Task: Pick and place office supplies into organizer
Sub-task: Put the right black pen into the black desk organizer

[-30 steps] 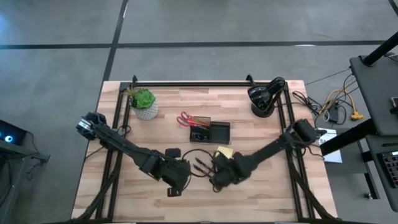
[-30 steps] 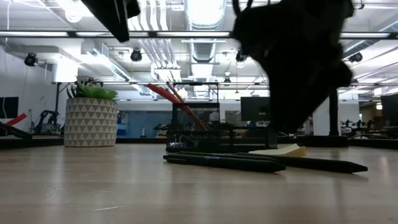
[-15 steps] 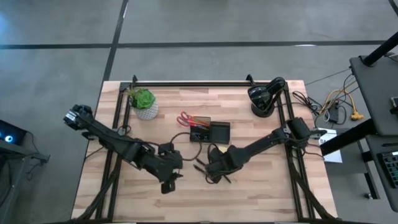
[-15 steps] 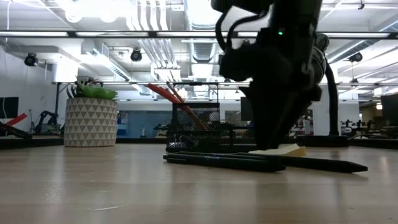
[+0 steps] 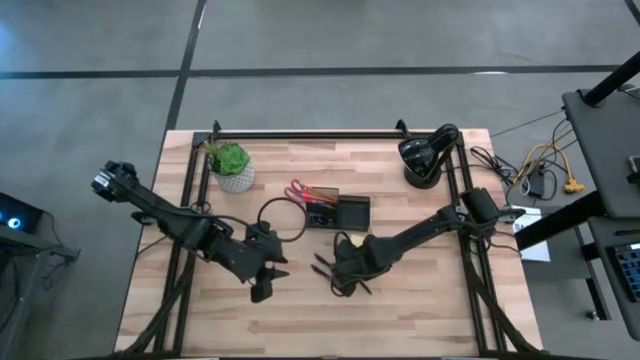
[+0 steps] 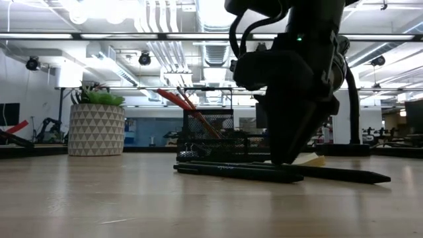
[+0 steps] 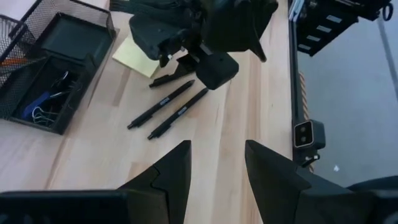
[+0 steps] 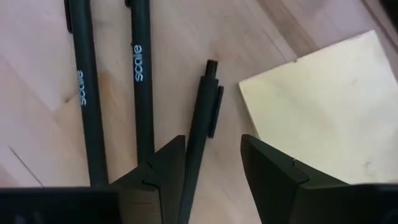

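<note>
Wooden table seen from above, with a green potted plant toward the far left corner and a round black lamp base toward the far right; black frame rails run along both sides. The organizer, a dark mesh tray of two compartments, stands near the table's middle, with red-handled scissors and an orange pencil leaning out of its left compartment and clips lying inside. Three thin black pens lie side by side on the bare wood in front of the organizer, two of them printed with white lettering, the third shorter with a clip; a yellow sticky-note pad rests just beside them. The right gripper is lowered over the third pen, its fingers parted and straddling the barrel without closing on it. The left gripper hovers open and empty over bare wood left of the pens.
</note>
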You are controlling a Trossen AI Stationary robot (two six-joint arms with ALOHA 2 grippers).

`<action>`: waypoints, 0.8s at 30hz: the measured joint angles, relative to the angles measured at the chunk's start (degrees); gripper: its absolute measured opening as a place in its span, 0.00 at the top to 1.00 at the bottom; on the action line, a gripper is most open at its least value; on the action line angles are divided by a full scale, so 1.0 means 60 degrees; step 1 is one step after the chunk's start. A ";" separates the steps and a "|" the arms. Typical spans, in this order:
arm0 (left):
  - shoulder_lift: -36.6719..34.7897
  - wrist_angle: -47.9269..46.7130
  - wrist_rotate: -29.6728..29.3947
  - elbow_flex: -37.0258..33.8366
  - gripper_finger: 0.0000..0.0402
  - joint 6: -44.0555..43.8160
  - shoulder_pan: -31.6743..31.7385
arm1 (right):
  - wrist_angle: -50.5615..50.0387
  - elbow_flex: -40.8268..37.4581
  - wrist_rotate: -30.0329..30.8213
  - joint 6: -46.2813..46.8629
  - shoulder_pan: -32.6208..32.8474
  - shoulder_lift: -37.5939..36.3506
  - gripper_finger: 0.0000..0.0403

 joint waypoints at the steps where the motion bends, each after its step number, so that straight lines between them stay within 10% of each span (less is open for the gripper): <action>1: -0.0018 -0.0022 0.0002 -0.0044 0.67 -0.0002 0.0000 | 0.0193 -0.0079 -0.0020 0.0008 -0.0005 0.0000 0.63; 24: -0.0028 -0.0062 -0.0249 -0.0323 0.67 0.0009 0.0004 | 0.0498 -0.0405 0.0368 -0.0701 0.0017 0.0299 0.75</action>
